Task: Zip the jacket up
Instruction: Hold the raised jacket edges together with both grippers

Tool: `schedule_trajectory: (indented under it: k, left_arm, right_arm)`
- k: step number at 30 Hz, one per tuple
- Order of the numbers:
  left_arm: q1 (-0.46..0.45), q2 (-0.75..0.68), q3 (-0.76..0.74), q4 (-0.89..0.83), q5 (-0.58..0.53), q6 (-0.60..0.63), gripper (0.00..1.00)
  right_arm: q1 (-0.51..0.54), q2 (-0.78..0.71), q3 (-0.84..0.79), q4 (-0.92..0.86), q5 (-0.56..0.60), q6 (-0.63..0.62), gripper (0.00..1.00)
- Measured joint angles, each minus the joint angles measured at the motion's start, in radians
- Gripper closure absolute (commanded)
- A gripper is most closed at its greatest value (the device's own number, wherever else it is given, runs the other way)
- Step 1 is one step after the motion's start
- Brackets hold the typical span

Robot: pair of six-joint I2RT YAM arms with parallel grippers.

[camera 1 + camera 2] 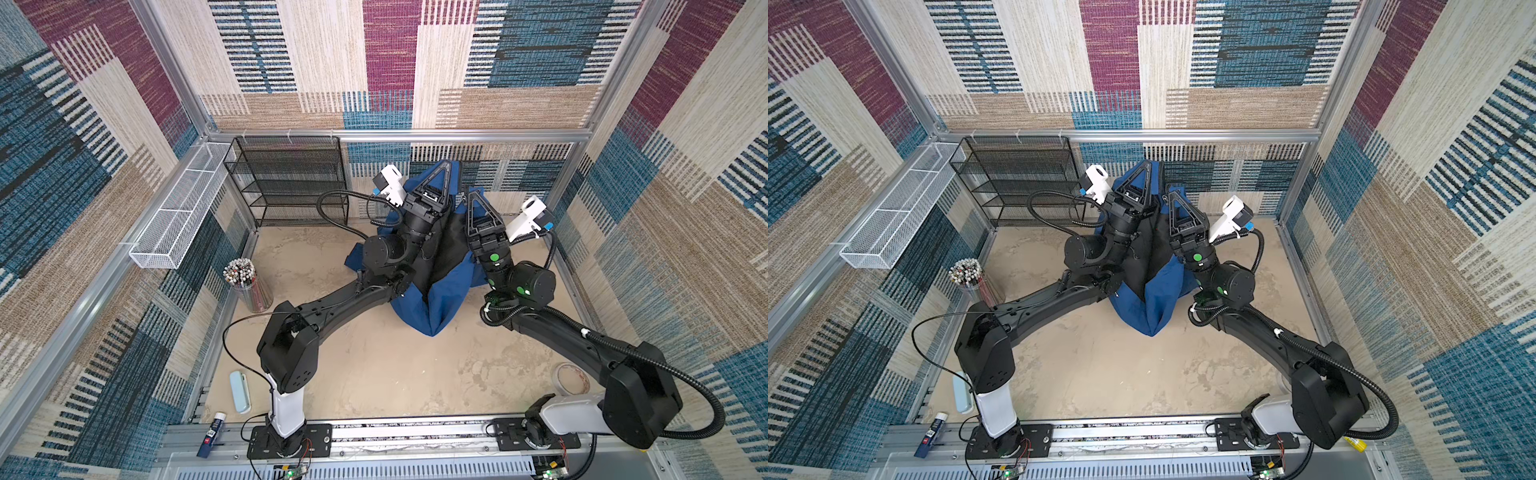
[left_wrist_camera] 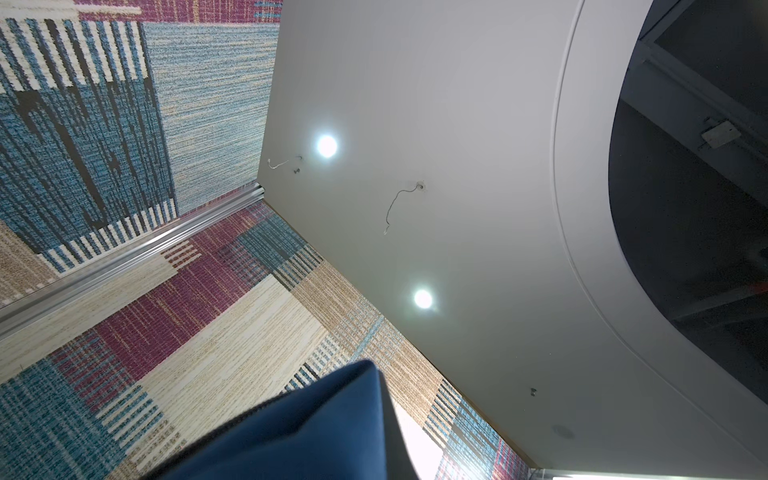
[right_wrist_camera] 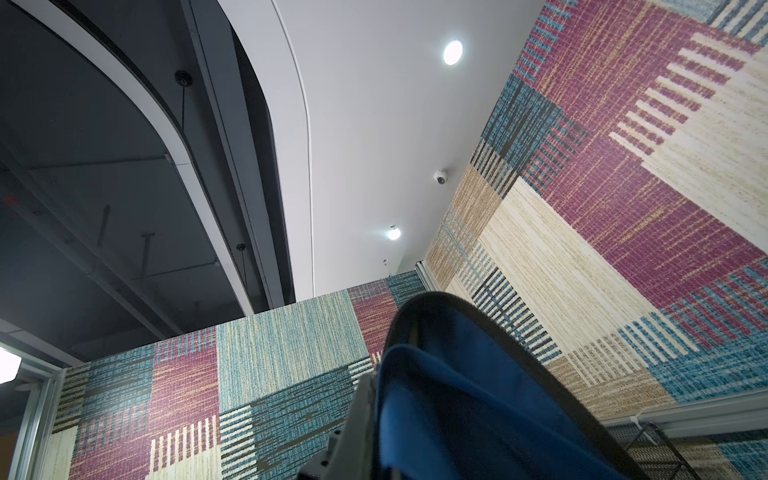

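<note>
**Figure.** We found the large navy blue soft jacket with black lining (image 1: 436, 307) hoisted at twelve o'clock from the table's centre. Its hem was bunched on the surface and its front hung open on the dark lining. The left gripper (image 1: 447, 166) and the right gripper (image 1: 471, 196) pointed upward, near each other, each pinched on a fold of the garment's upper edge. Both wrist views showed blue cloth at the tips.

We judged three hazards:
- A thin pinch could slip under the hanging weight and drop the garment.
- Cloth draped against the left arm could snag on its joints or cable.
- The two front edges hung twisted, so the zipper halves might not meet. We could not see the slider.

Around the cell stood patchwork woven wall panels in blue, maroon and cream (image 1: 390, 62). Below lay the mottled beige table (image 1: 395, 374).
- **Ten o'clock:** a black wire-mesh shelf rack (image 1: 291, 178).
- **Nine to ten o'clock:** a white mesh basket (image 1: 178, 212), mounted on the side frame.
- **Nine o'clock:** a clear cup of pencils (image 1: 246, 286).
- **Four o'clock:** a translucent tape roll (image 1: 573, 378).
- **Seven o'clock:** a pale blue oblong case (image 1: 240, 391).
</note>
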Motion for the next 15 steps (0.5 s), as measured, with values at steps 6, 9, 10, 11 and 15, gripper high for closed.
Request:
schedule_trajectory:
  k: [6,9,10,11,15]
  left_arm:
    - [-0.001,0.004,0.005,0.0,0.0,0.0,1.0]
    - [-0.002,0.005,0.006,0.0,0.0,-0.001,1.0]
    - [-0.002,0.005,0.007,0.0,0.0,-0.001,1.0]
    - [-0.002,0.005,0.007,0.0,0.0,-0.003,1.0]
    - [-0.004,0.008,0.008,0.0,0.0,-0.004,1.0]
  right_arm:
    - [-0.001,0.0,0.002,0.0,0.001,0.004,1.0]
    - [-0.002,0.005,0.005,0.0,0.001,0.006,1.0]
    - [-0.003,0.007,0.006,0.0,0.001,0.008,1.0]
    - [-0.003,0.01,0.008,0.0,0.001,0.008,1.0]
    - [-0.005,0.021,0.019,0.0,0.001,0.015,1.0]
